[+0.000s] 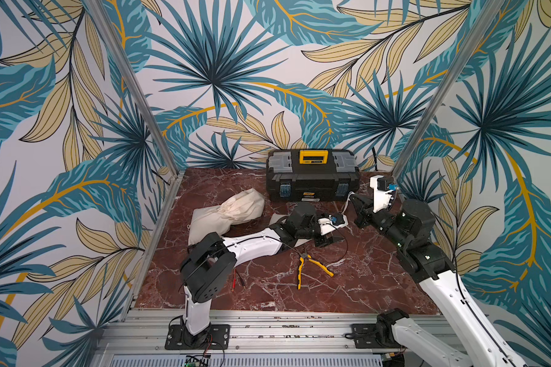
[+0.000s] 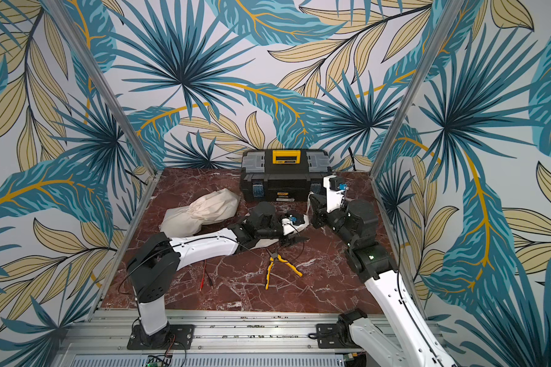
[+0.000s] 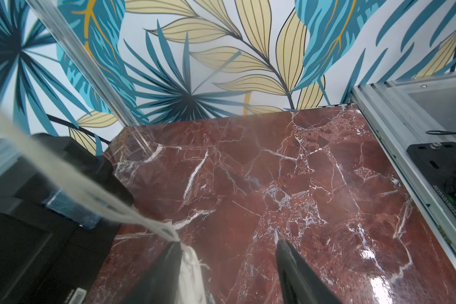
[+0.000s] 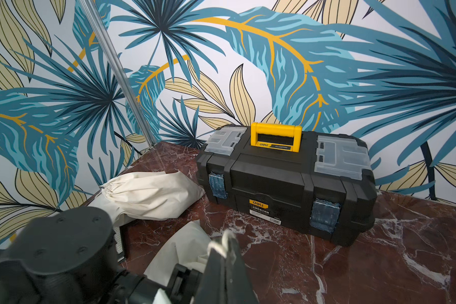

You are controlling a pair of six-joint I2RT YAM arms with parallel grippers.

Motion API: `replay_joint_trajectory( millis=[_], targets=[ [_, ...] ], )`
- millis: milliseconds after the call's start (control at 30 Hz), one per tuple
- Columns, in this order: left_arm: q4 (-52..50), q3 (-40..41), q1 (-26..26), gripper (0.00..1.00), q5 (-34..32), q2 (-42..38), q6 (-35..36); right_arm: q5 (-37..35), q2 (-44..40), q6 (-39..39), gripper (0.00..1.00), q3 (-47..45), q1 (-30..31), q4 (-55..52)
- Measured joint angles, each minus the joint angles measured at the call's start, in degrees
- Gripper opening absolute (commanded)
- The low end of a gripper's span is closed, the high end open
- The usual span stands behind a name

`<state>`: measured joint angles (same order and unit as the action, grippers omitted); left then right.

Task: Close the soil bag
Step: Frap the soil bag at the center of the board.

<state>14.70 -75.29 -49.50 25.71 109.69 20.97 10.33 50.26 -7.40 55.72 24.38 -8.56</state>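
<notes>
The black toolbox (image 4: 287, 184) reads "deli" on its yellow handle and again on its front label; the smaller print is unreadable. The soil bag (image 1: 236, 208), plain cream cloth puckered at a gathered neck, lies on its side on the tabletop (image 1: 357, 279), left of both hands. The right hand (image 4: 223, 246) is pressed together, pinching a white cord (image 4: 216, 248). The left hand (image 3: 229, 242) is spread, and the cord rests against one of its fingers.

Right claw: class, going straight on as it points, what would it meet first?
Probably the black toolbox: the right claw, shut on the white cord, aims at its front across bare marble; depth is unclear.
</notes>
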Motion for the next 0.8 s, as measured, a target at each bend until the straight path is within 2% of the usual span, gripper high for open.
replay_joint_trajectory(
  millis=[200, 267, 400, 533, 667, 800],
  targets=[
    [2.69, -2.67, 0.11, 0.31, -4.09, 3.65, -2.56, 0.02, -0.55, -0.24, 0.0, 0.02, -0.02, -0.81],
    [3.45, -3.39, 0.13, 0.29, -5.88, 4.11, -3.21, 0.0, -0.55, -0.37, 0.0, 0.02, 0.0, -0.81],
    [5.86, -3.56, 0.15, 0.34, -9.51, 4.33, -3.76, 0.0, -0.57, -0.39, 0.0, 0.02, -0.02, -0.83],
    [12.94, 3.39, 0.15, 0.35, -10.43, 1.79, -4.07, -0.2, -0.83, -0.39, 0.0, 0.04, -0.02, -1.14],
    [18.03, 11.96, 0.17, 0.41, -10.56, -2.6, -4.31, -0.46, -1.03, -0.37, 0.0, 0.07, -0.02, -1.33],
    [19.82, 12.61, 0.17, 0.49, -11.74, -3.67, -4.44, -0.39, -1.05, -0.37, 0.0, 0.07, -0.02, -1.42]
  ],
)
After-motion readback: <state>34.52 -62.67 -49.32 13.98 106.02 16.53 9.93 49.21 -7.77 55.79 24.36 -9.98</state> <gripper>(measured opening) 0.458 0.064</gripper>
